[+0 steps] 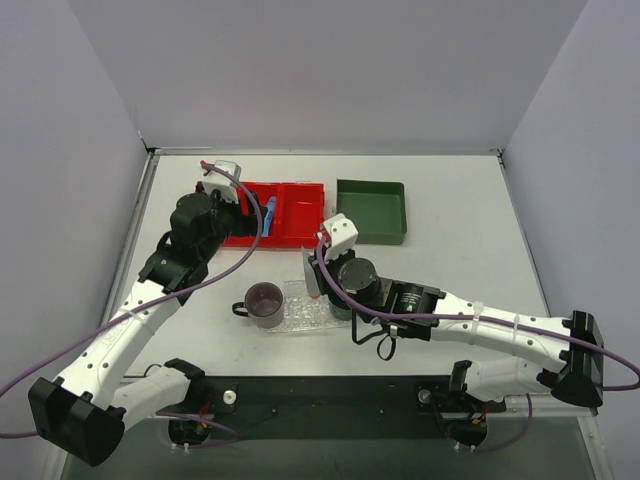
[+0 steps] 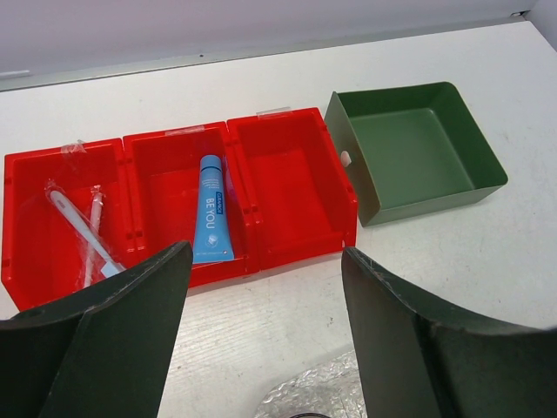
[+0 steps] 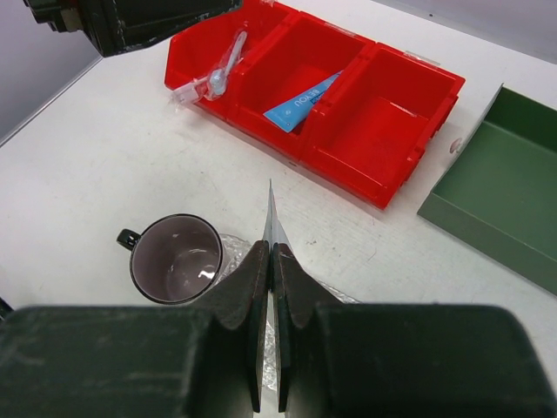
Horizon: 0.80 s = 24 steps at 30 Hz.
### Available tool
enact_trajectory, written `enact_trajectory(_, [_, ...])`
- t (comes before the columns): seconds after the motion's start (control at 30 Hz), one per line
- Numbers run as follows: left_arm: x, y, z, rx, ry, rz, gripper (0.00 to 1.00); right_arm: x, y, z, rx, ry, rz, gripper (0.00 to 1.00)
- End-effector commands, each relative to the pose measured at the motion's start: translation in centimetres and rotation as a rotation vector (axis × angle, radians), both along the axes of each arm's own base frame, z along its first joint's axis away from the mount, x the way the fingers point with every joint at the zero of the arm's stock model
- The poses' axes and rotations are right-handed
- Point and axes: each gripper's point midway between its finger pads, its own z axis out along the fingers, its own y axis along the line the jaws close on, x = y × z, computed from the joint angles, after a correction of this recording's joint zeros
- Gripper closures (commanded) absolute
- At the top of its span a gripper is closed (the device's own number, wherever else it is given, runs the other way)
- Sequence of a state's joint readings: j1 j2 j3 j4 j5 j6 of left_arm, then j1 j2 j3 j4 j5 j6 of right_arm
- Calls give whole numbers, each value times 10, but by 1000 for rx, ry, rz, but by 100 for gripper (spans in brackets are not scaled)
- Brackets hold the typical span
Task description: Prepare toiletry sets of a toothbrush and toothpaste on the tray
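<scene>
Thin white piece (image 3: 271,213) — clamped edge-on in right gripper (image 3: 269,254), over tray (image 1: 298,318).

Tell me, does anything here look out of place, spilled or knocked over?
Nothing looks spilled or broken. One odd thing is a dark mug standing at the left end of the clear tray, where toiletries belong; whether it rests on the tray or just beside it is unclear.

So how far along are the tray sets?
Done: no set visible on the tray, only a cup at each end; the right arm hides part. In hand: right fingers shut on a thin white piece with an orange-red end, above the tray. To do: the blue tube lies in the red bin, left fingers open near it.
</scene>
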State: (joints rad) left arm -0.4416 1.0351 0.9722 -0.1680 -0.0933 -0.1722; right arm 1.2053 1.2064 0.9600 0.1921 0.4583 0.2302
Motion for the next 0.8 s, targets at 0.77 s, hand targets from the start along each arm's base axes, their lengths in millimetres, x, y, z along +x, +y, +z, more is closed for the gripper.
enact_trajectory(0.77, [3, -3, 6, -17, -28, -9, 20, 11, 8, 11, 69, -80, -37, 100])
